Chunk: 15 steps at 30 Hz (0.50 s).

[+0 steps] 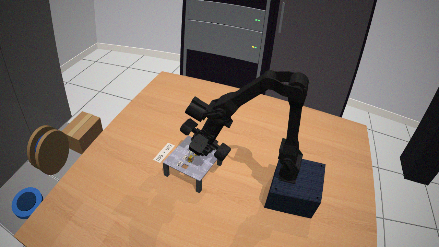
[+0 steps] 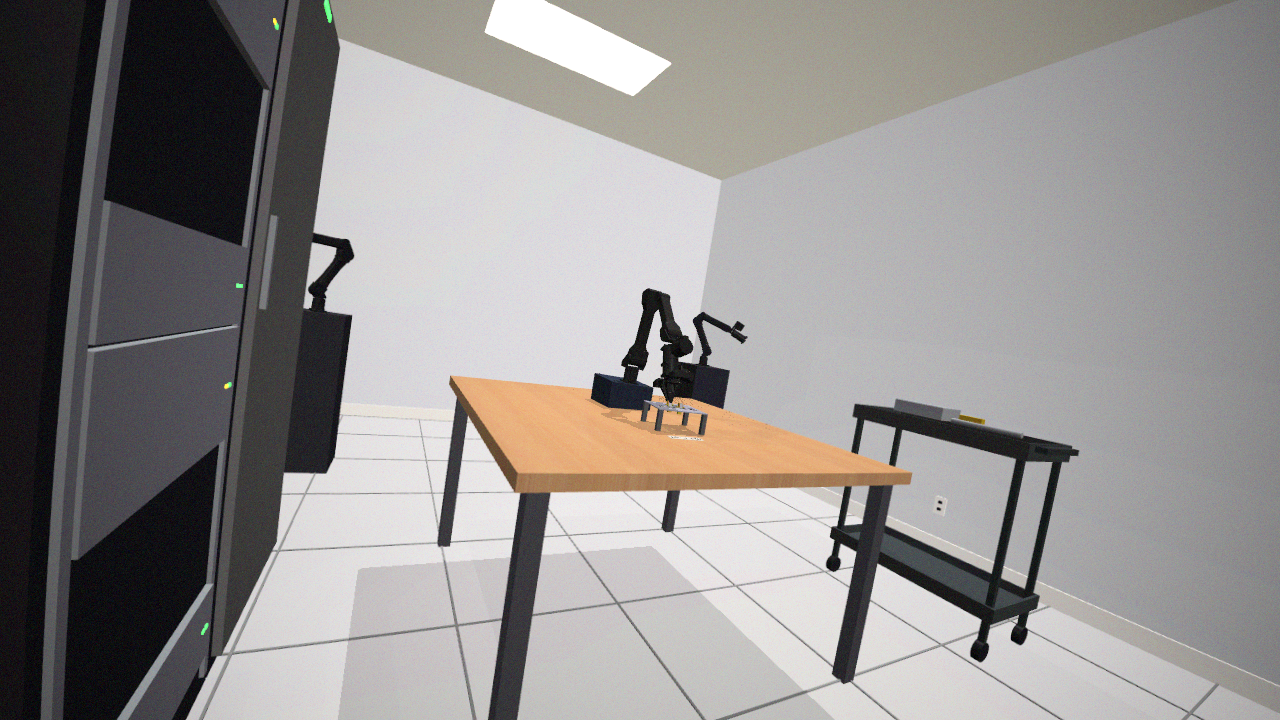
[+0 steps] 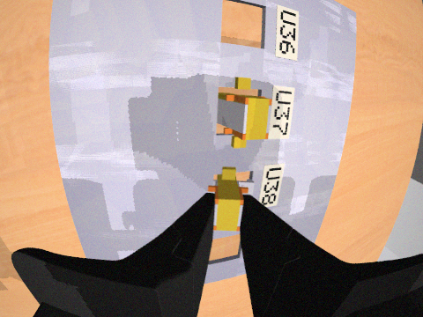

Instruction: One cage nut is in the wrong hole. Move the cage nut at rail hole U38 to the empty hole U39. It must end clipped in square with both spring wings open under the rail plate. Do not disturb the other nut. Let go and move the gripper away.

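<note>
With the gripper clamped on the nut at the plate's U38 hole, the lift should probably go straight up, square and gentle, freeing the wings before any shift toward U39, well clear of the plate's U37 nut.

A small yellow cage nut with orange corners and pale side faces is pinched on both sides at the square U38 hole; whether it is seated there cannot be told. The other yellow-and-orange cage nut stands in the U37 hole of the mottled grey, flat, four-legged rail plate. Beyond U38, a square opening shows wood through it, partly covered, its label hidden.
</note>
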Each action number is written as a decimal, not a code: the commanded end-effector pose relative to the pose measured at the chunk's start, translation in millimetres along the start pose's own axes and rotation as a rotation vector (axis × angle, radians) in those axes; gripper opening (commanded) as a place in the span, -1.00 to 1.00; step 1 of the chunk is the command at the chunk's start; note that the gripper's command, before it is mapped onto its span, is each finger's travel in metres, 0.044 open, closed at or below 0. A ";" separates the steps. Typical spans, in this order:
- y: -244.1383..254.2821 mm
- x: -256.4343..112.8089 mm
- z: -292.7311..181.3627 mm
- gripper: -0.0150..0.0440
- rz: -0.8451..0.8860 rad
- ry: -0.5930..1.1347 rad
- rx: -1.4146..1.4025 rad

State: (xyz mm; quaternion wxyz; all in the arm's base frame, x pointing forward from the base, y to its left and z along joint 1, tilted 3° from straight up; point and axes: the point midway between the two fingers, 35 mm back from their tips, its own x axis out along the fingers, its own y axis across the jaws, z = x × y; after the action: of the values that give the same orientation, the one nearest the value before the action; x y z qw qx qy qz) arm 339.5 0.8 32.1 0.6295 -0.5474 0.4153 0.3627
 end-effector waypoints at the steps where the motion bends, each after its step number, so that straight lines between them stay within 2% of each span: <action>1: -0.8 -1.4 -0.4 -0.37 -0.013 0.003 0.004; 15: 0.2 -1.5 -0.4 -0.37 -0.032 0.003 0.004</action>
State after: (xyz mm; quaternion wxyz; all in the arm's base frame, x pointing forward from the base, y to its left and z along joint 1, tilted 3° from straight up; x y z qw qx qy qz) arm 339.0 0.9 31.9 0.6331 -0.5518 0.4096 0.3562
